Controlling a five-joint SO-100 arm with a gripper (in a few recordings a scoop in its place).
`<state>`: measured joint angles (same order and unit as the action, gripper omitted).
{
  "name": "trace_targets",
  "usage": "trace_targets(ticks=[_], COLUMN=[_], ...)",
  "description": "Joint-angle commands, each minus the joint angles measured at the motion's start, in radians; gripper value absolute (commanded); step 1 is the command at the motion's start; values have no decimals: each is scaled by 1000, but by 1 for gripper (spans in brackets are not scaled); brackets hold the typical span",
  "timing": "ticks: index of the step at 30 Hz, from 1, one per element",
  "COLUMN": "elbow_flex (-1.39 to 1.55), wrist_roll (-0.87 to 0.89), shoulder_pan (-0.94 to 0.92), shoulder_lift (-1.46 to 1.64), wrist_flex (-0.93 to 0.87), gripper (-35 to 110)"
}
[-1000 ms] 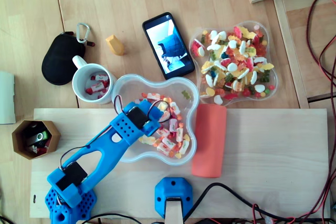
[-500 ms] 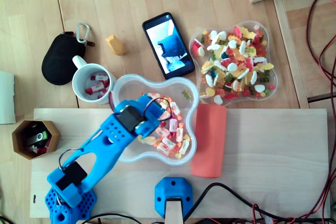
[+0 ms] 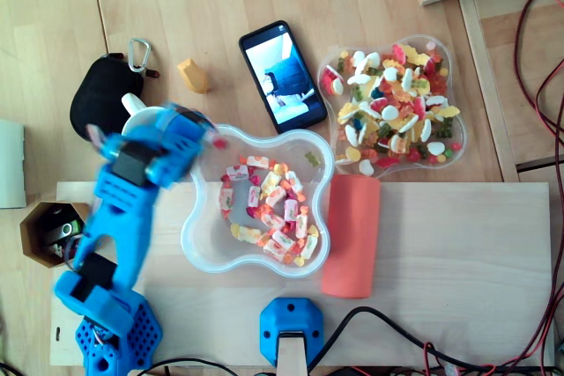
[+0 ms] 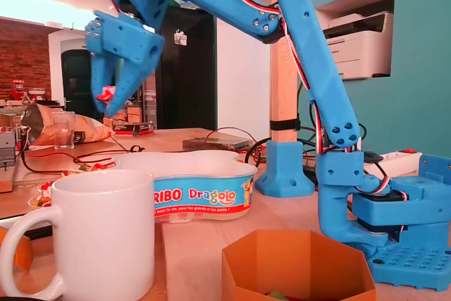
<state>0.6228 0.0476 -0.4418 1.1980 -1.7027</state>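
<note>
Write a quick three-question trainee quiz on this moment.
1. True or false: the fingers grip a small red sweet.
2. In the overhead view the fingers are above: A) mug B) phone C) black pouch.
3. Which holds more sweets, the tub beside the mug or the tray further right?
Key: 1 true; 2 A; 3 the tray.

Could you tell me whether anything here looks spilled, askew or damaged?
Nothing stands out: the sweets sit inside the clear plastic tub, the white ceramic mug stands upright, and the jaws pinch one red-and-white wrapped sweet.
</note>
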Motion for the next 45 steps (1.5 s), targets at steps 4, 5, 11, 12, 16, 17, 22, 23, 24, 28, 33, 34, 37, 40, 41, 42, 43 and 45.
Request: trace_targets(ticks=[4,5,11,12,16,17,22,23,24,28,33,34,37,40,41,42,43,45], elbow_flex=[-43,-41,43,60,124,138,199,215,232,290,318,319,319,311,310,308,308,308], wrist_roll=[75,75,74,74,74,74,74,74,74,74,74,74,77,86,86,86,86,83], shoulder_pan=[166,187,241,241,241,241,241,241,241,241,241,242,242,242,242,242,242,245], shoulder_lift=[43,37,5,-8,-23,-25,-34,-34,-34,-32,-29,-29,-29,-26,-26,-26,-26,-26], wrist_flex=[-17,-17,-17,-17,-15,-15,-15,-15,-15,-15,-15,-15,-15,-15,-15,-15,-15,-15], gripper=[-4,-4,-4,-4,-4,-4,-4,-4,-4,-4,-4,-4,-4,-3,-3,-3,-3,-3])
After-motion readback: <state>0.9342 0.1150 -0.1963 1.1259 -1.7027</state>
